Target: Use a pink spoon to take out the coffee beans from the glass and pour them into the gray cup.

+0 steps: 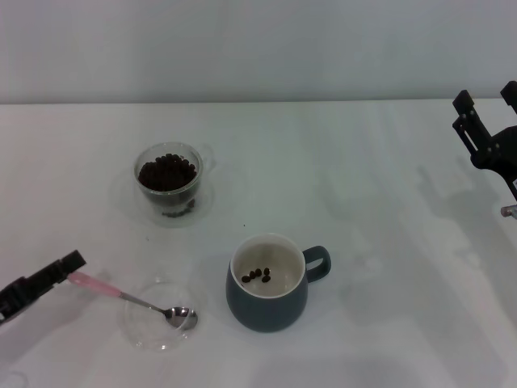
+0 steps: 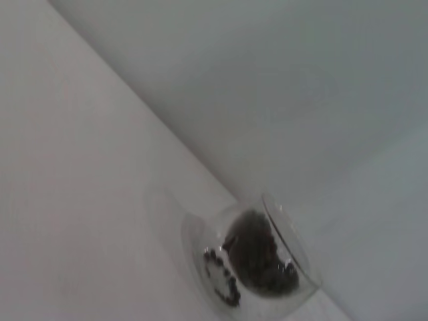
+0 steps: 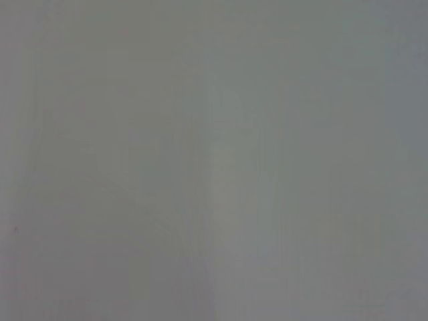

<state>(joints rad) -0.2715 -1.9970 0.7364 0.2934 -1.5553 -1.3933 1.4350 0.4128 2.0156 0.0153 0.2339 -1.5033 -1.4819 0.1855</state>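
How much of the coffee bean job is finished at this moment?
A few coffee beans already lie in the gray cup. The left gripper has just let go of the pink spoon, its empty bowl in the clear dish. The glass remains nearly full. The right gripper waits far right.

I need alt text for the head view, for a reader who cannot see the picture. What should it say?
The left gripper is opening at the handle of the pink spoon, its metal bowl resting in a flat clear dish on a white table. Beside it stands the gray cup with a few coffee beans inside; behind, the glass is full of beans. The right gripper is parked at the far right edge.
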